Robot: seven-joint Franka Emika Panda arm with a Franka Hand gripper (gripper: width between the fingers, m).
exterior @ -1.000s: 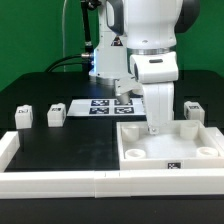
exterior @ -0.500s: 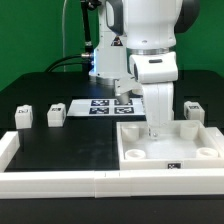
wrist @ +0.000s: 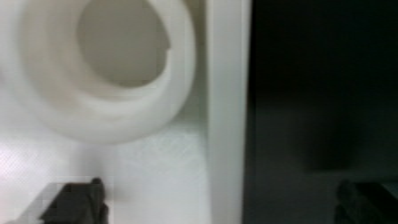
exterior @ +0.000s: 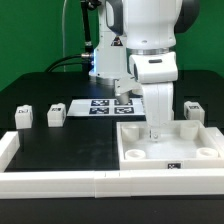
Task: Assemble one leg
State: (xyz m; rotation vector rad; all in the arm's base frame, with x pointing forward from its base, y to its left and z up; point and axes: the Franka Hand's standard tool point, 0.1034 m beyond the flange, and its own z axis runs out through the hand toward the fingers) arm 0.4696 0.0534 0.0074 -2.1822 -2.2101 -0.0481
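The large white recessed tabletop (exterior: 172,156) lies at the exterior view's right. My gripper (exterior: 155,129) reaches down onto its far inner part. In the wrist view the gripper (wrist: 217,203) is open: its dark fingertips (wrist: 71,200) stand far apart, with the tabletop's white wall (wrist: 222,120) and a round corner socket (wrist: 107,50) between and ahead of them. Nothing is held. Three small white legs show: two at the exterior view's left (exterior: 24,116) (exterior: 56,114) and one behind the tabletop at the right (exterior: 193,110).
The marker board (exterior: 100,105) lies flat behind the gripper. A white rail (exterior: 60,181) runs along the table's front edge, with a raised end at the left (exterior: 8,148). The arm's base and cables stand at the back.
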